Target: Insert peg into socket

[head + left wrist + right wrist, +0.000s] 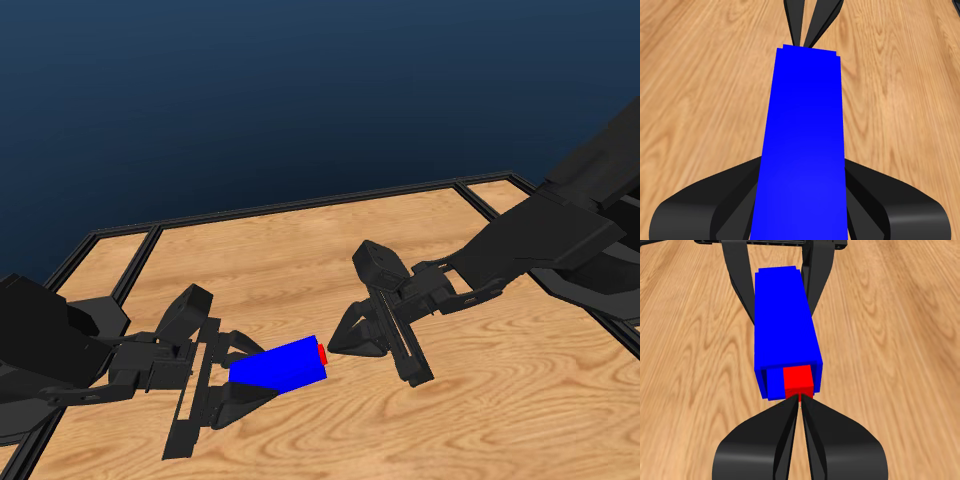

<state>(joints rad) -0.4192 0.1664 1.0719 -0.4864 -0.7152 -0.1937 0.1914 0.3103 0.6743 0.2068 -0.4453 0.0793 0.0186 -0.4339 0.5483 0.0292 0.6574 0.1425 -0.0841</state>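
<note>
Two grippers meet over the wooden table (300,250). At the left, the left gripper (232,385) clamps the blue socket (279,366). The red peg (322,353) sits almost wholly inside it, its tip just clear of the right gripper's closed fingers.
</note>
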